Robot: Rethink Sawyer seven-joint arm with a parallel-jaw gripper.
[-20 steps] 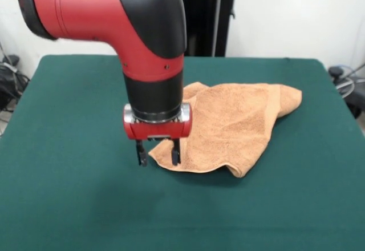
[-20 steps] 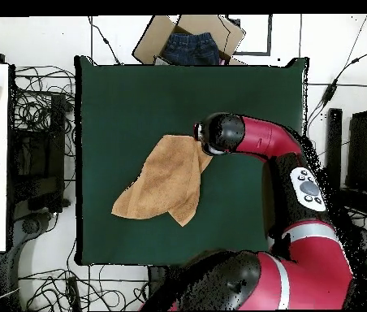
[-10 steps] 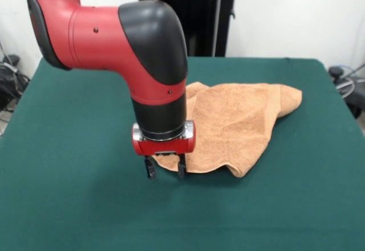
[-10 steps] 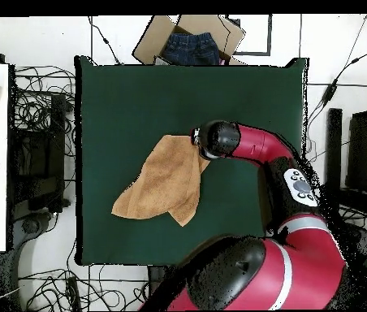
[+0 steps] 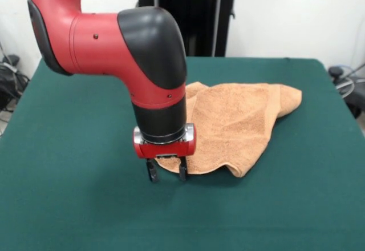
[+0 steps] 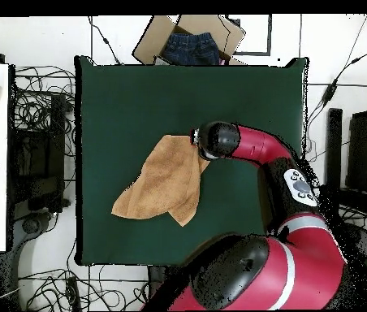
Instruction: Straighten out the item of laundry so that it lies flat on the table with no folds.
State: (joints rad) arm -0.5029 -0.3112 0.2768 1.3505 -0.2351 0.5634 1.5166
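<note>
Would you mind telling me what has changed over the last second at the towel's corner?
The gripper has come down, its open fingers now astride the near-left corner of the towel, tips close to the table. Nothing has been gripped yet. The towel lies as it did, still crumpled with its folds.

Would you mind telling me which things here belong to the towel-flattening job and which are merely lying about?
Belongs to the job:
towel, crumpled and folded over
green table
hand, open at the towel's near corner

Lying about:
cardboard box holding jeans, off the table
cables on the floor
</note>
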